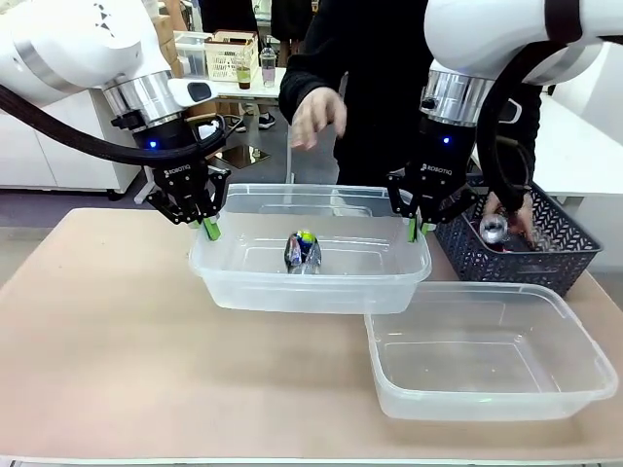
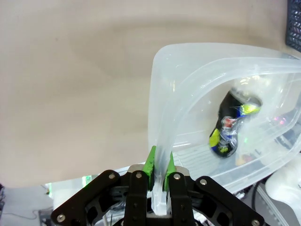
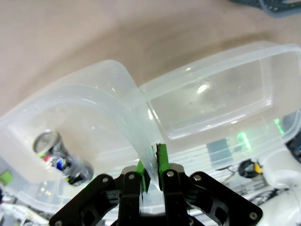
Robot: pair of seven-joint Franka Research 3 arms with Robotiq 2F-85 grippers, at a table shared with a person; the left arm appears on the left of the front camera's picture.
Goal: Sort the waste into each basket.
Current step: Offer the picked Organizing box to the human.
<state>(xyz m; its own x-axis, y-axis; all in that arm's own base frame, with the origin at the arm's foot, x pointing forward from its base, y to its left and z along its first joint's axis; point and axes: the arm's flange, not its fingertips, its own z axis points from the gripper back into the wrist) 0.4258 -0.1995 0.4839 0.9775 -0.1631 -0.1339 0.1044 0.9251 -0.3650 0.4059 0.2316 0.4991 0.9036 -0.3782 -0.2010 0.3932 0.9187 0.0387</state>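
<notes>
A clear tub (image 1: 321,292) is held at both short ends. My left gripper (image 1: 210,230) is shut on its left rim, and my right gripper (image 1: 419,230) is shut on its right rim. A crushed black-silver can (image 1: 303,251) lies inside it. In the left wrist view the left gripper (image 2: 159,165) pinches the tub (image 2: 162,94) wall, with the can (image 2: 230,125) beyond. In the right wrist view the right gripper (image 3: 150,165) clamps the tub (image 3: 94,89) rim, with the can (image 3: 59,155) at left. A second clear tub (image 1: 389,389) sits empty at the near right, seen again as the second tub (image 3: 211,99).
A dark lattice basket (image 1: 560,248) stands at the right behind the second tub. One of the person's hands (image 1: 513,216) reaches into it among waste; the other hand (image 1: 316,117) hovers behind the held tub. Bare table lies to the left.
</notes>
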